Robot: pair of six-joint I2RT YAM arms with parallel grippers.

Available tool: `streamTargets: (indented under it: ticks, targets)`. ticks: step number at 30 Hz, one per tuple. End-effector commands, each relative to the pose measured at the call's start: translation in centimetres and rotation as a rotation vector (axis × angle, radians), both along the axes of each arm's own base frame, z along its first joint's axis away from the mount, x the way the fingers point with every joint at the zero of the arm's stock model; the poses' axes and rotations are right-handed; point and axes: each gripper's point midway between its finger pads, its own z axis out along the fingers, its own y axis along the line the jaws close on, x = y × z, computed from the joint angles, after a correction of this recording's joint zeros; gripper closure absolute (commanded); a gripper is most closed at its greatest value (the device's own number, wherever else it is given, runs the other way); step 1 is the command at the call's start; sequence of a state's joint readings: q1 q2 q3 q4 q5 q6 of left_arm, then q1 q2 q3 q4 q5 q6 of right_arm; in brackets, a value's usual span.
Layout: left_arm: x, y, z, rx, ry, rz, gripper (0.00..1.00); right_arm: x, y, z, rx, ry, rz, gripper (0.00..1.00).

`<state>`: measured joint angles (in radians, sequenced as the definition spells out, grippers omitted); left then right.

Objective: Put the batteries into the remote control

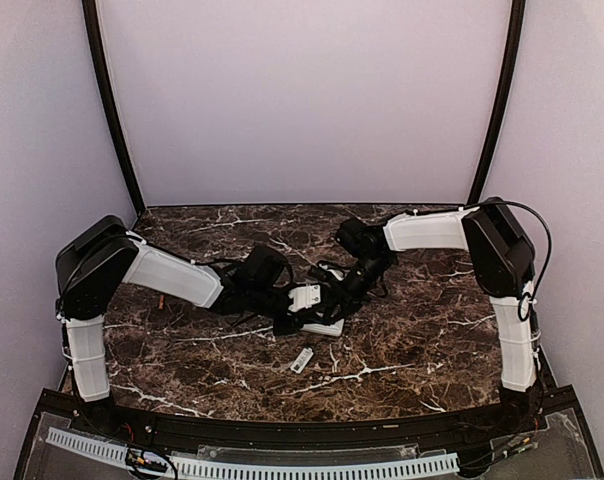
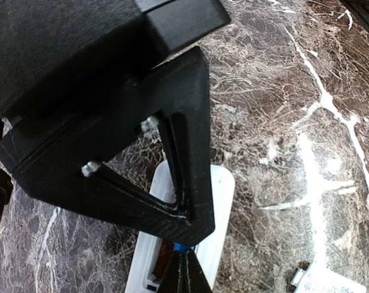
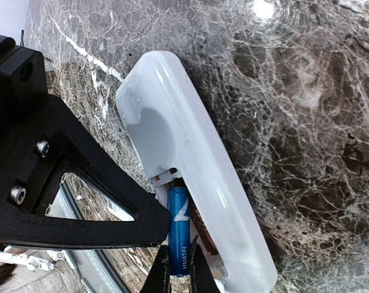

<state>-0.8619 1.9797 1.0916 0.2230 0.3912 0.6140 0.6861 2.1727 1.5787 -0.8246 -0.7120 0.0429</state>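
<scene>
From above, the remote control (image 1: 329,327) lies near the middle of the marble desk (image 1: 432,340), with both arms bent in over it. A small white loose piece (image 1: 302,360) rests apart on the near side. We take it for the compartment cover, though it is too small to be sure.

In the left wrist view, the left claw (image 2: 184,245) has its tips together directly above the remote. A bit of the blue battery (image 2: 180,247) shows right at the tips, and we cannot tell whether they pinch it or only press on it.

In the right wrist view, the remote lies back-up with its bay open. The right claw (image 3: 179,271) is clamped on the near end of the battery, whose far end sits against the contact inside the bay. The slot beside it looks filled.

We judge the task past midway. One cell is going in but is not yet released, and only the cover is left.
</scene>
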Motion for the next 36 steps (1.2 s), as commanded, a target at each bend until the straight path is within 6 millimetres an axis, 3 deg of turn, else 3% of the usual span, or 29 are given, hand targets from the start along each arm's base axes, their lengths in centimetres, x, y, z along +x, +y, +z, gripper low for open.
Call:
streamTargets:
  ticks: [1,13,23,30,36]
  targets:
    - [-3.2,2.7,-4.9,0.177,0.124,-0.032,0.99,0.7,1.2,-0.1,0.034,-0.072,0.006,0.99]
    - [-2.7,3.6,-5.6,0.198,0.148,-0.019,0.97,0.4,1.1,0.9,0.039,-0.065,0.013,0.85]
    - [-2.3,3.6,-5.3,0.195,0.149,-0.012,0.97,0.4,0.9,1.4,0.030,-0.069,0.024,0.85]
    - [-2.3,3.6,-5.2,0.193,0.159,-0.012,0.96,1.3,0.9,3.2,0.054,-0.095,0.003,0.82]
    - [-2.2,3.4,-4.9,0.188,0.158,-0.006,0.95,1.6,0.8,3.6,0.053,-0.101,-0.006,0.82]
